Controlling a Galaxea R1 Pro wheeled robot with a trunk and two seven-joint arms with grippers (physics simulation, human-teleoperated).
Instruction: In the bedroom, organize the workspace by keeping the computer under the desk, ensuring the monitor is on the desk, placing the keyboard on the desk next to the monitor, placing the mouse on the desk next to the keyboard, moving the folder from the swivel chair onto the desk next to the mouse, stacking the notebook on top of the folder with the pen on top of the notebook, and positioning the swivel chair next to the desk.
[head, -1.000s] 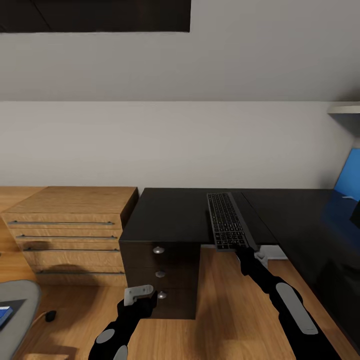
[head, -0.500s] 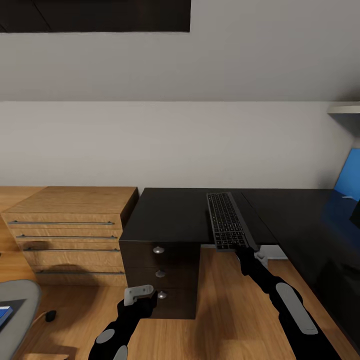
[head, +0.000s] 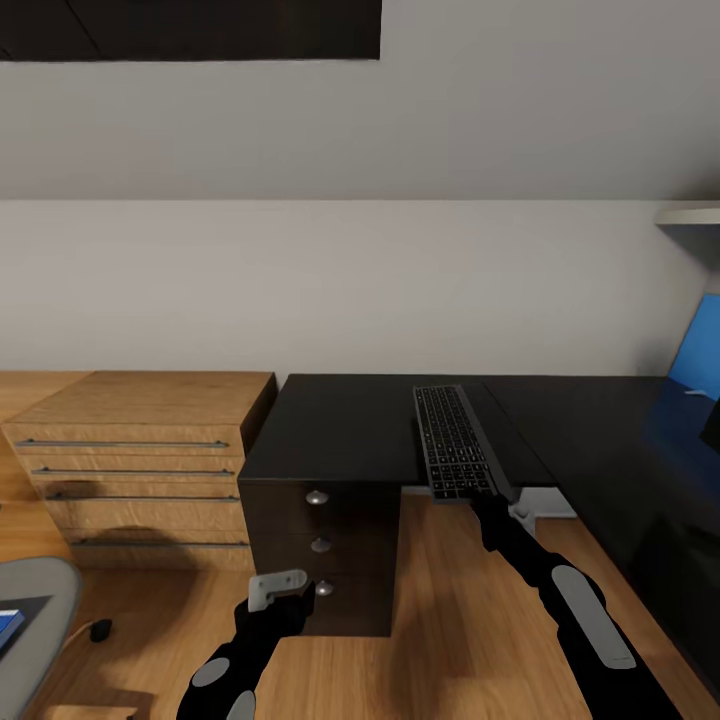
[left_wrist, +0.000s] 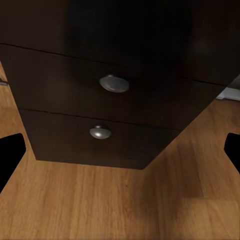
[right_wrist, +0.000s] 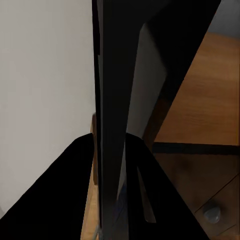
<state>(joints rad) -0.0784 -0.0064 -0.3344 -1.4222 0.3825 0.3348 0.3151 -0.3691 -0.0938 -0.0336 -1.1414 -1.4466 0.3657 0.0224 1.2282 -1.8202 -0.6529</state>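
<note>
The right gripper (head: 478, 500) is sitting mostly hidden beneath the near end of the keyboard (head: 453, 441); in the right wrist view its fingers (right_wrist: 75, 190) are closing on either side of the keyboard's thin edge (right_wrist: 111, 125), pinching it. One keyboard is showing, slim, black keys in a grey frame, held up in the air by the right gripper at the desk's (head: 340, 425) front edge. The swivel chair (head: 30, 610) is being cut off at the frame's lower-left corner. The left gripper (head: 278, 588) is hanging with fingers spread wide, holding nothing, facing the drawer unit, where three round knobs (head: 317, 498) are showing.
</note>
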